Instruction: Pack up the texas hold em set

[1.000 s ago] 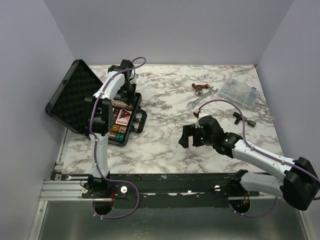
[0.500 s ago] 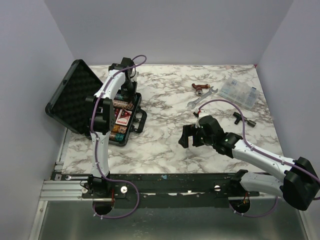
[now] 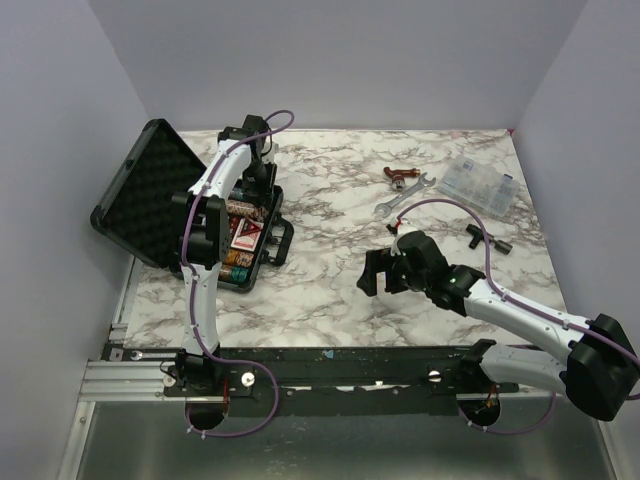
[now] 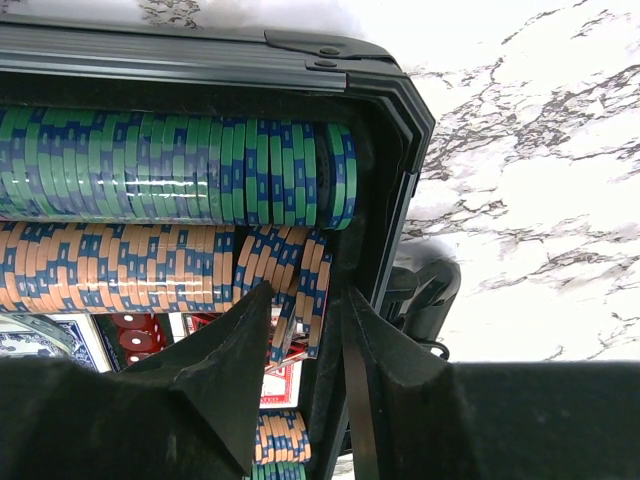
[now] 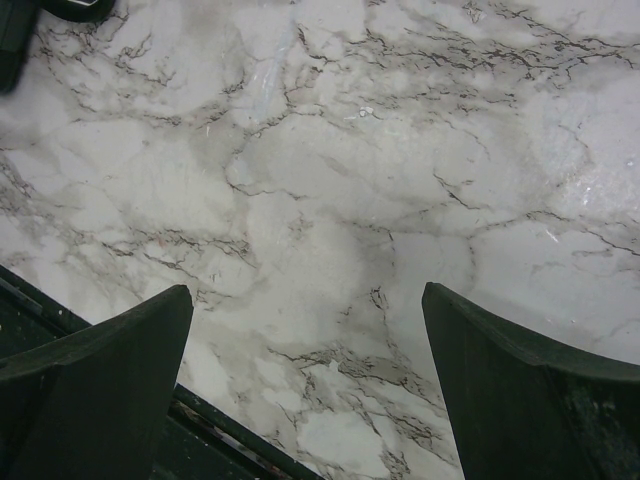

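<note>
Wrench (image 3: pixel 404 198) beside red-brown object (image 3: pixel 402 177); clear compartment box (image 3: pixel 480 186) far right.

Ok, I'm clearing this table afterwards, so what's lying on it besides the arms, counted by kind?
Black case: 1
Silver wrench: 1
Reddish-brown tool: 1
Clear plastic box: 1
Black T-shaped part: 1
Total: 5

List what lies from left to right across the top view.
Case lid → red deck → wrench → clear box.
</note>
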Controlling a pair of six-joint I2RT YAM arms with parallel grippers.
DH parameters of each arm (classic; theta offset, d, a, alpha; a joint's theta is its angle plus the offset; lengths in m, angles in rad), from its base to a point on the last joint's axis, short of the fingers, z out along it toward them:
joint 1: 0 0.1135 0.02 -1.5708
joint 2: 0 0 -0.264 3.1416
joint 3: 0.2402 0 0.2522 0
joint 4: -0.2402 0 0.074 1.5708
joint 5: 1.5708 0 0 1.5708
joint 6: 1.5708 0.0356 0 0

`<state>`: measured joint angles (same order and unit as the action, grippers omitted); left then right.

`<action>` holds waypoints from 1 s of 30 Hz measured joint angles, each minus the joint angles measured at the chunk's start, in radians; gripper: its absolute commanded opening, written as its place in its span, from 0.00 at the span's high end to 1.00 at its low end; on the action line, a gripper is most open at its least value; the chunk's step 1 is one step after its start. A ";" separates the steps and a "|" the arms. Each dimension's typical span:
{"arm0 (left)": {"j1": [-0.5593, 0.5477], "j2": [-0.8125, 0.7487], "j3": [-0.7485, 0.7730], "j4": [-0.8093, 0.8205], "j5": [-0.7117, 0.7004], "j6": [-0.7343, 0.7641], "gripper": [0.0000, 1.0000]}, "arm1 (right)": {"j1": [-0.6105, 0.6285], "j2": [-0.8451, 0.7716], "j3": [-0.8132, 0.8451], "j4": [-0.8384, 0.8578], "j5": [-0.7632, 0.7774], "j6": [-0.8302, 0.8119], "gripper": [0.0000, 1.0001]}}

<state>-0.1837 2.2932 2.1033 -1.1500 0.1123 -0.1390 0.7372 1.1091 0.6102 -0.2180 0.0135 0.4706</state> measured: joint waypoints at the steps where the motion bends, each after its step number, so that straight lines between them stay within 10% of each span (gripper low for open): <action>1: 0.000 0.000 0.000 0.000 0.000 0.000 0.65 | 0.000 0.000 0.000 0.000 0.000 0.000 0.00; 23: 0.000 -0.238 -0.254 0.153 -0.032 -0.029 0.41 | 0.000 0.000 0.000 0.001 -0.031 0.000 0.00; 30: 0.002 -0.362 -0.386 0.209 -0.013 -0.056 0.63 | 0.000 -0.009 -0.007 0.002 -0.031 0.000 0.00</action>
<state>-0.1822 1.9312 1.7168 -0.9413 0.0990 -0.1955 0.7372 1.1004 0.6033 -0.2165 -0.0170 0.4702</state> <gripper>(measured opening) 0.441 0.996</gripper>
